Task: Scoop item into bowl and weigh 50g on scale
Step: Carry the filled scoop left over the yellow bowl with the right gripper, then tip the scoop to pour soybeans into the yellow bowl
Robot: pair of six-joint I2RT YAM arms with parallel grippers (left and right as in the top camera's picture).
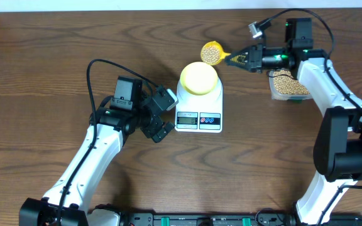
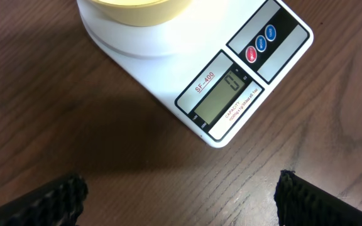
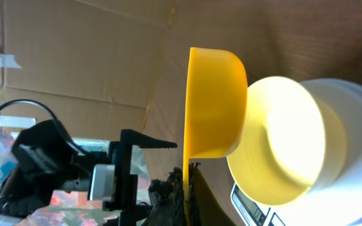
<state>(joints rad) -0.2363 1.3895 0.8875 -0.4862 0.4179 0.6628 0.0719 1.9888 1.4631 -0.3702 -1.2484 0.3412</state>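
Beans (image 1: 212, 54) fill the yellow scoop (image 3: 215, 103), which is held mouth-up just behind the bowl (image 1: 198, 78) sitting on the scale (image 1: 199, 105). The right arm bends in from the table's (image 1: 43, 63) right side with its forearm pointing left, and the right tool (image 1: 239, 59) is clamped on the scoop's handle. The left arm reaches up from the near edge. The left tool (image 1: 166, 117) is spread wide, holds nothing, and sits just beside the scale's left edge. The right forearm hides part of the clear container (image 1: 273, 88), which holds more beans. The digits on the display (image 2: 222, 97) are hard to make out. Bare table lies to the left of the scale.
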